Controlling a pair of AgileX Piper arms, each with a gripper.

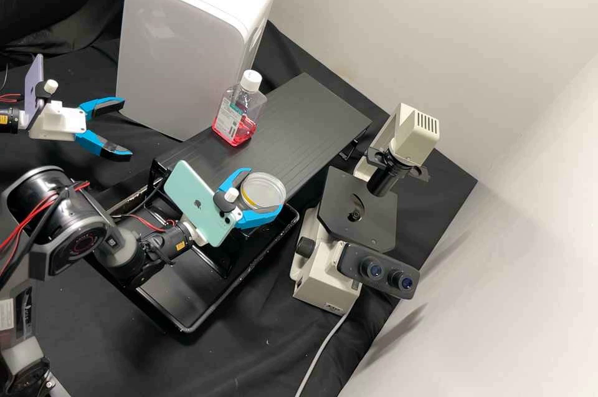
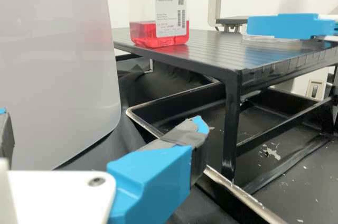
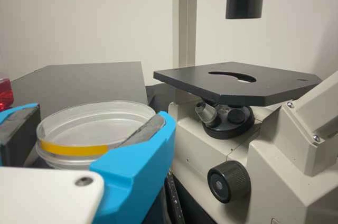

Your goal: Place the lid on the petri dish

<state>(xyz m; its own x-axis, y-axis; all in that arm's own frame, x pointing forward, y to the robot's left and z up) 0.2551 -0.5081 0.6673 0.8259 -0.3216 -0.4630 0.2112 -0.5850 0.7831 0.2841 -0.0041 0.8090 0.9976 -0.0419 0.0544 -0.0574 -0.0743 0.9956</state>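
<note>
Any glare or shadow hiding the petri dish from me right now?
High view: even light, no glare on the petri dish; the microscope throws a soft shadow on the pale wall beside it. Right wrist view: the dish's yellow band reads plainly, unshaded. Left wrist view: the black rack carries a pale sheen on top.

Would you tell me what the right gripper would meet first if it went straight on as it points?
Probably the microscope: the right gripper, shut on the dish, points at its white body just below the stage, with nothing visible between; depth is uncertain.
</note>
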